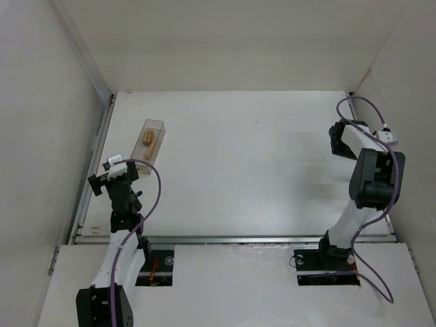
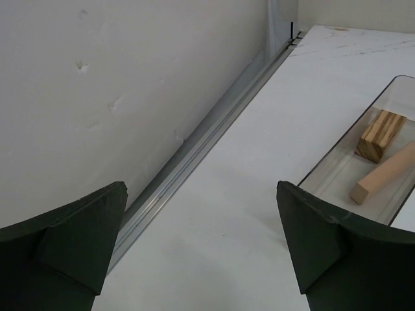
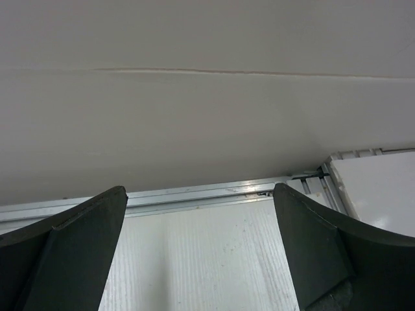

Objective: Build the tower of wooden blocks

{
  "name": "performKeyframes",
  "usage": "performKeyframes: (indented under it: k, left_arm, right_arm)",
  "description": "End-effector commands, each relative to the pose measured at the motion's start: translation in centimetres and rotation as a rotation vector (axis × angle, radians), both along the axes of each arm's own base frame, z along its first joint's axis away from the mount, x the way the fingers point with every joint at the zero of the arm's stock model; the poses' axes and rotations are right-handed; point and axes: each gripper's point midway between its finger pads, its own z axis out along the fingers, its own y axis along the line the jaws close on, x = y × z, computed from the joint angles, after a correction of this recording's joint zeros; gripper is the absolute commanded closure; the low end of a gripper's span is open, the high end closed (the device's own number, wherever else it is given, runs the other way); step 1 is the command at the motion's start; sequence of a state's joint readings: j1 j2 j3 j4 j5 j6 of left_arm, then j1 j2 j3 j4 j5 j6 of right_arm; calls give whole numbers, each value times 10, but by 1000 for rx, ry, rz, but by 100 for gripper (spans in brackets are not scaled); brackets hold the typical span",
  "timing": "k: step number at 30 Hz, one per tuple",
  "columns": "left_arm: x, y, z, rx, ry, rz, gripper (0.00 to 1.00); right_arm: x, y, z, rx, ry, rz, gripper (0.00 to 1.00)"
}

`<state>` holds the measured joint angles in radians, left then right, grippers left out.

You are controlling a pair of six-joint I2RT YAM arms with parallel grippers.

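Wood for the tower sits unbuilt: a stubby block (image 2: 380,135) and a flat bar (image 2: 387,173) lie close together inside the clear plastic box (image 1: 154,125) on the left side of the table (image 1: 259,170). Your left gripper (image 2: 201,194) hangs just short of the box, jaws spread wide and empty, aimed along the side wall (image 2: 97,97) rather than at the blocks. Your right gripper (image 3: 198,191), equally wide and empty, faces a wall, well apart from everything. The risk lies in the reach: a finger catching the box rim could shove or tip it, and closing on one piece may drag the other.
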<state>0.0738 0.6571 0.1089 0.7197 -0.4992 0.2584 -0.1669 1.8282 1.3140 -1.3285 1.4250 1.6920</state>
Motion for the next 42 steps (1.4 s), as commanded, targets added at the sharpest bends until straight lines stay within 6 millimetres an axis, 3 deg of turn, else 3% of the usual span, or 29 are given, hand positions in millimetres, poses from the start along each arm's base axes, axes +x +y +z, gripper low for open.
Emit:
performKeyframes:
  k: [1,3,4,6,7,8,9,10,11,12,13,14,15,16,17,18,19,20,21,22,23,24,25,26,27,29,30,33,42]
  left_arm:
    - [7,-6,34,-5,-107,-42,1]
    - [7,-6,34,-5,-107,-42,1]
    - [9,-8,34,-4,-107,-56,1]
    - [22,-17,44,46,-48,-140,1]
    - [28,-25,55,77,-19,-200,1]
    - [34,-39,39,88,131,-302,1]
    - [44,-47,77,199,149,-384,1]
    - [53,-71,85,232,170,-534,1]
    - [55,-79,81,233,237,-596,1]
    - [63,-84,117,273,207,-631,1]
    - [79,-89,106,256,282,-682,1]
    - [82,-89,93,210,380,-699,1]
    - [90,-90,92,181,435,-721,1]
    - [114,-93,104,155,475,-758,1]
    - [121,-97,101,148,533,-801,1]
    - [114,-102,83,85,652,-848,1]
    - [127,-105,111,97,635,-871,1]
    - [143,-112,84,34,728,-920,1]
    - [150,-112,78,-6,766,-920,1]
    - [151,-113,67,-69,829,-918,1]
    - [176,-108,60,-105,854,-890,1]
    - [184,-105,51,-125,890,-848,3]
    - [188,-101,40,-155,931,-816,8]
    - [199,-96,39,-175,925,-773,23]
    - [203,-91,13,-194,994,-724,32]
    - [209,-85,-1,-213,1008,-669,47]
    - [208,-80,-11,-234,1022,-622,58]
    - [206,-71,-27,-243,1039,-548,66]
    - [183,-59,-59,-227,1086,-410,65]
  right_arm:
    - [12,3,39,-61,55,58,0]
    - [30,13,59,-100,103,120,0]
    - [53,30,80,-132,90,181,0]
    - [77,49,108,-177,82,241,0]
    - [94,72,120,-182,44,303,0]
    - [111,87,148,-167,-68,330,0]
    - [129,104,144,-119,-81,370,0]
    - [155,122,149,-70,-50,429,0]
    - [188,153,159,3,-32,564,0]
    - [221,181,148,95,51,775,0]
    - [264,250,128,257,161,1282,4]
    - [282,294,146,250,31,1469,2]
    - [283,318,139,277,6,1572,0]
    - [280,339,158,272,-64,1666,0]
    - [283,367,171,274,-136,1797,0]
    - [279,388,170,288,-145,1865,0]
    - [280,401,165,301,-131,1915,0]
    - [281,408,160,291,-93,1939,0]
    - [279,408,145,312,-27,1918,0]
    - [279,414,145,308,-7,1901,0]
    - [283,408,124,318,57,1858,0]
    - [278,403,110,320,123,1797,0]
    - [272,407,100,323,160,1785,0]
    - [269,407,88,321,199,1774,0]
    - [262,404,85,313,218,1753,0]
    - [251,408,65,326,252,1762,0]
    - [243,411,70,320,244,1774,0]
    - [231,414,57,358,256,1783,0]
    - [216,433,32,380,315,1789,0]
